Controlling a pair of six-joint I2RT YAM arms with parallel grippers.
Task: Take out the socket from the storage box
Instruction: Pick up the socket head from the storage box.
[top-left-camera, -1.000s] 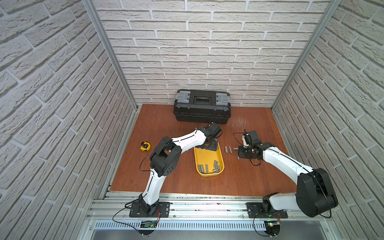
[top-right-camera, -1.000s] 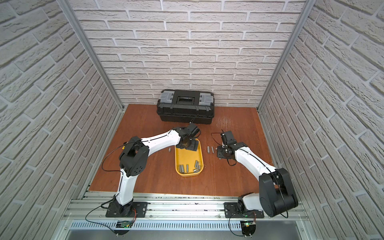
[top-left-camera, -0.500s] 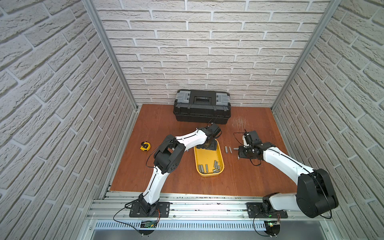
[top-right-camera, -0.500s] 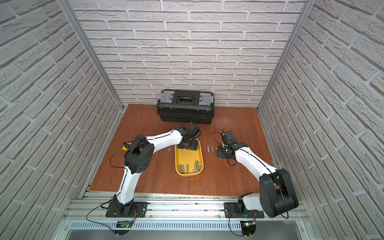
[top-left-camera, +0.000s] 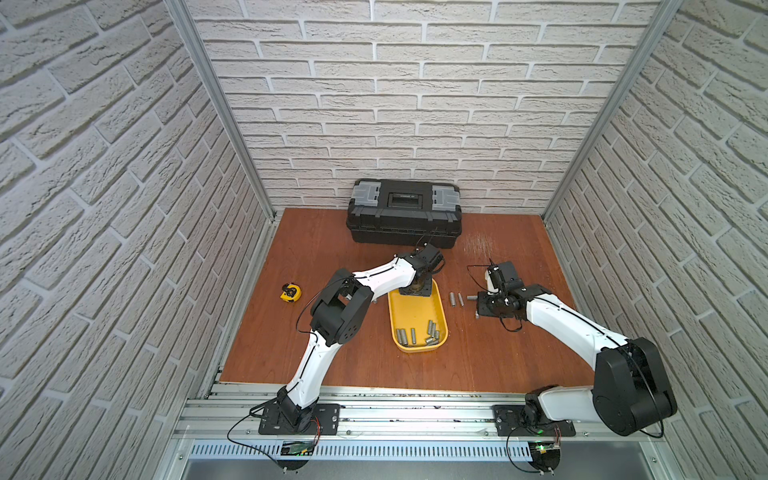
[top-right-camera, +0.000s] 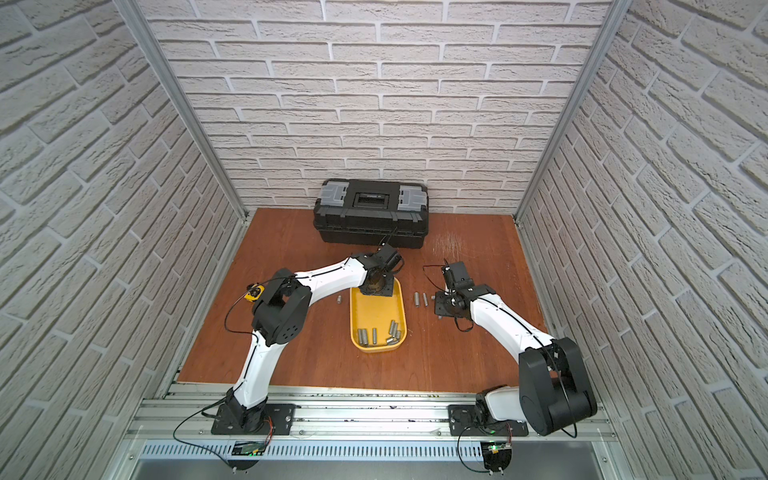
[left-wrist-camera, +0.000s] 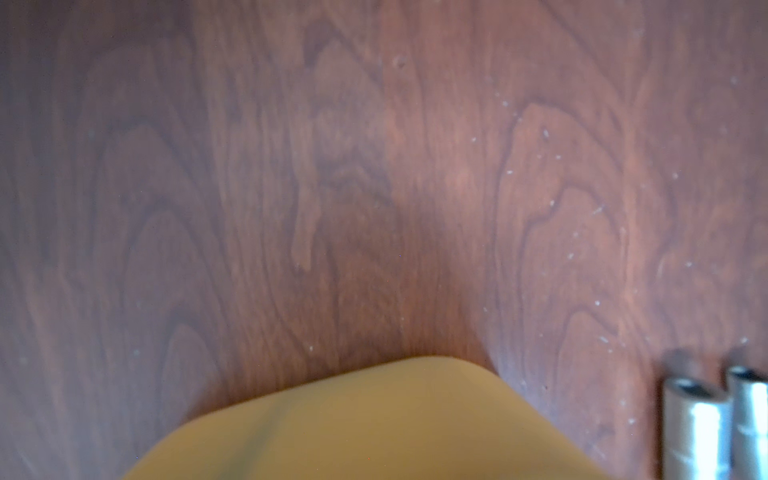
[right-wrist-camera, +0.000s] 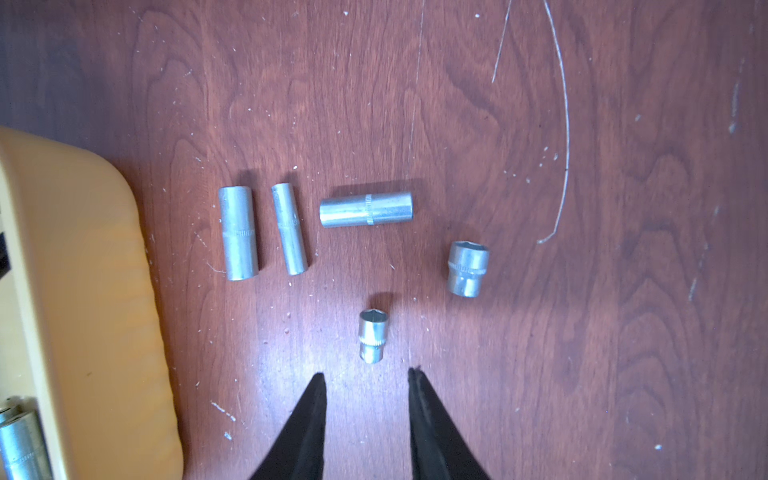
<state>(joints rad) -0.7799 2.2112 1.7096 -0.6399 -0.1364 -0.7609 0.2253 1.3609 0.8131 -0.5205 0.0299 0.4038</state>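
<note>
The right jaws stand open above the brown surface (top-left-camera: 498, 353), with a clear gap and nothing between them. Just beyond their tips lies a small socket (right-wrist-camera: 372, 336), near them but not touching. Further out from these jaws lie four more: a short wide socket (right-wrist-camera: 467, 268), a crosswise socket (right-wrist-camera: 365, 209), a thin long socket (right-wrist-camera: 289, 228) and a thick long socket (right-wrist-camera: 238, 232). The last two lie side by side. The storage box (right-wrist-camera: 104, 291) is beside these jaws, past the two long ones, on the side toward the left arm (top-left-camera: 382, 274).

In both top views the left jaws are low over the end of the storage box that is nearest the black toolbox (top-left-camera: 405, 216). The dark wrist hides them there, and the left wrist view shows only a rounded corner of the box. So I cannot tell if they are open, closed or gripping something. The sockets in the box (top-left-camera: 417, 334) lie in a loose group at its opposite end, well apart from the left jaws. A lone socket (top-right-camera: 339, 299) lies on the surface outside the box, on the side away from the right jaws. A tape measure (top-left-camera: 291, 292) lies further out on that same side.
</note>
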